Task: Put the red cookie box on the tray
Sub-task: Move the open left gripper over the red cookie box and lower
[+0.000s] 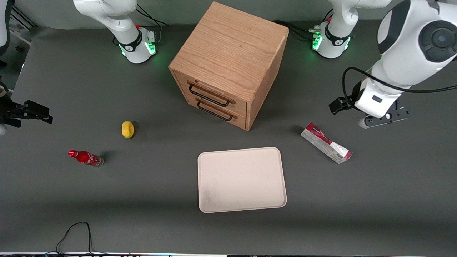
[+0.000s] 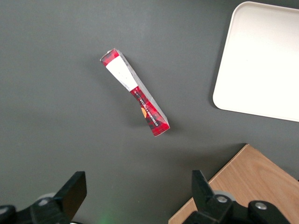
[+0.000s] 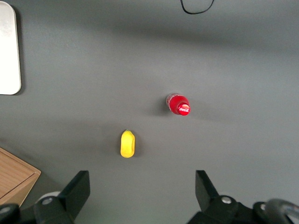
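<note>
Currently we hold the gripper (image 2: 138, 196) with fingers spread wide and empty, above the red cookie box (image 1: 326, 142), which lies flat on the table beside the tray (image 1: 241, 179), its long axis oblique to the finger line.

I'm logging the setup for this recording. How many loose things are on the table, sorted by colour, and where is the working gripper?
Red: 2, the long red and white cookie box and the small red cola bottle
Yellow: 1, the small yellow lemon-like object
Cream: 1, the flat rectangular tray
Wood brown: 1, the two-drawer wooden cabinet
Total: 5
The left gripper is open above the table near the box.
</note>
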`<control>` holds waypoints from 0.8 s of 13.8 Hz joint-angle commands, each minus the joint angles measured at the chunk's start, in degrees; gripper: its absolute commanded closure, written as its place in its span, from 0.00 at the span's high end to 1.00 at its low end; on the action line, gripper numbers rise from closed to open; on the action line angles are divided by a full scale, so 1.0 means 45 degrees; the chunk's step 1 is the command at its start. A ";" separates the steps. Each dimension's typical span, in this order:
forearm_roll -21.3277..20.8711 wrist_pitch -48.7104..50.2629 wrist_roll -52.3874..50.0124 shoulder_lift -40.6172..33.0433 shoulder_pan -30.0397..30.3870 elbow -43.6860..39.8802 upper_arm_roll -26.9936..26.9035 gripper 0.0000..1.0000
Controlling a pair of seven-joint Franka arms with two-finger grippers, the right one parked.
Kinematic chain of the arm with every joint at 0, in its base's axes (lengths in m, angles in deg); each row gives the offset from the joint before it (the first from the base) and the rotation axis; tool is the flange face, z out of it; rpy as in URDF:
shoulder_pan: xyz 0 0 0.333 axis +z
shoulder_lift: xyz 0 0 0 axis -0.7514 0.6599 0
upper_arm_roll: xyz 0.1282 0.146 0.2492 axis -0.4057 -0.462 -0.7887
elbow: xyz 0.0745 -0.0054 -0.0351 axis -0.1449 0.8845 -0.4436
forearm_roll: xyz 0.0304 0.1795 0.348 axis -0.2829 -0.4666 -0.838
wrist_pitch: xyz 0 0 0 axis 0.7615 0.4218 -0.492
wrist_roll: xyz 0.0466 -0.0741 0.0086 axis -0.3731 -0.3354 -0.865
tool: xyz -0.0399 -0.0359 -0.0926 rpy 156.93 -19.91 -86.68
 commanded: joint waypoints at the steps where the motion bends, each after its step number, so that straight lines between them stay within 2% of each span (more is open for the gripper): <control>1: -0.0017 -0.0320 -0.2591 -0.0302 -0.0073 0.0545 -0.0198 1.00; 4: -0.0095 -0.0591 -0.6108 -0.0302 0.0005 0.0818 -0.0217 1.00; 7: -0.0114 -0.2306 -0.9274 -0.0945 0.0064 0.2161 -0.0315 1.00; 11: -0.0211 -0.5098 -0.9498 -0.0967 0.0201 0.4369 -0.0315 1.00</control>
